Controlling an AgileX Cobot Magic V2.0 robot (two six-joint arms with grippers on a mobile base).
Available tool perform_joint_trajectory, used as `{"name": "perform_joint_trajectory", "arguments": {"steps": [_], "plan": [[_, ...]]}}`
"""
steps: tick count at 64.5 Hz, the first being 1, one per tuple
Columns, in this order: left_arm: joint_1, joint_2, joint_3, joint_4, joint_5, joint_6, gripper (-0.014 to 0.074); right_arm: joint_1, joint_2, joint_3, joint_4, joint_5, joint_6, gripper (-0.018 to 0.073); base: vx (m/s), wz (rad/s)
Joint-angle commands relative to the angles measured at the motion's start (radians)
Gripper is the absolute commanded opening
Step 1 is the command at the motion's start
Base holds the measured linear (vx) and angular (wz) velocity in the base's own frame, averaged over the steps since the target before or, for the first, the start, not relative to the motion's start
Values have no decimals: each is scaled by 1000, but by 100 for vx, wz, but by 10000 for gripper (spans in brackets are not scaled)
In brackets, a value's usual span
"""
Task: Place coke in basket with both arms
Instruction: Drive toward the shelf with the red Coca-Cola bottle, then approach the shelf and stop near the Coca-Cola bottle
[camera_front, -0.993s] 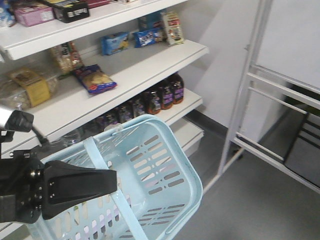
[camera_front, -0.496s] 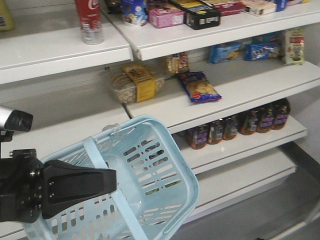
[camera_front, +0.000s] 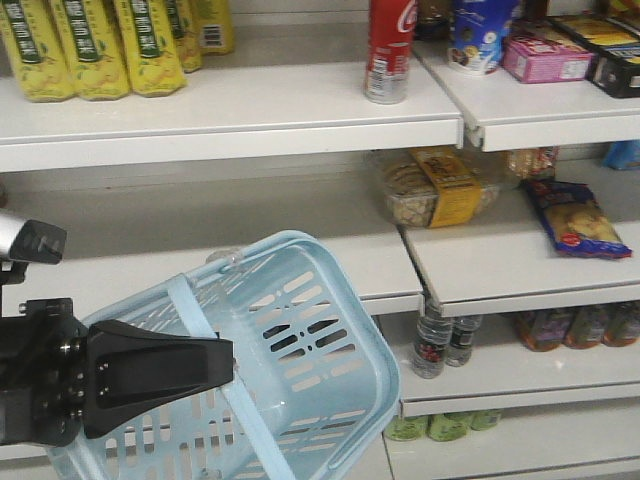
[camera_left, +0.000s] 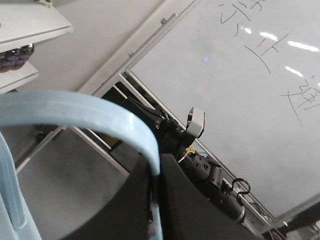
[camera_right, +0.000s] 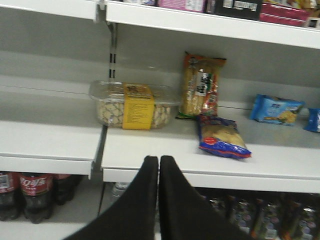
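The left end effector (camera_left: 156, 172) is clamped on the basket (camera_front: 245, 290). In the left wrist view a pale blue strip of the basket runs down between the two black fingers (camera_left: 187, 210). From the front the basket hangs tilted at the lower left, its open mouth turned up towards the shelves (camera_front: 230, 110), with nothing visible inside.

The right end effector (camera_right: 159, 160) has its fingers pressed together with nothing between them. It points at the shelf edge below a clear biscuit tub (camera_right: 132, 105) with a yellow label and a blue-and-red snack bag (camera_right: 222, 137).

The coke (camera_right: 32, 190) – dark bottles with red labels – stands on the lower shelf at the far left of the right wrist view, well apart from the right end effector. Yellow bottles (camera_front: 90, 45) line the top shelf.
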Motion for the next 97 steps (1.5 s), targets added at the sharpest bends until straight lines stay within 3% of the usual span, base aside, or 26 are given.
{"name": "perform_joint_trajectory", "arguments": {"steps": [1, 50, 97], "plan": [[-6, -15, -27, -86, -195, 1, -6, 1, -18, 10, -15, -69, -9, -5, 8, 52], [-6, -15, -27, -86, -195, 1, -6, 1, -18, 10, -15, -69, -9, -5, 8, 36], [-6, -15, -27, -86, -195, 1, -6, 1, -18, 10, -15, -69, -9, -5, 6, -2]]}}
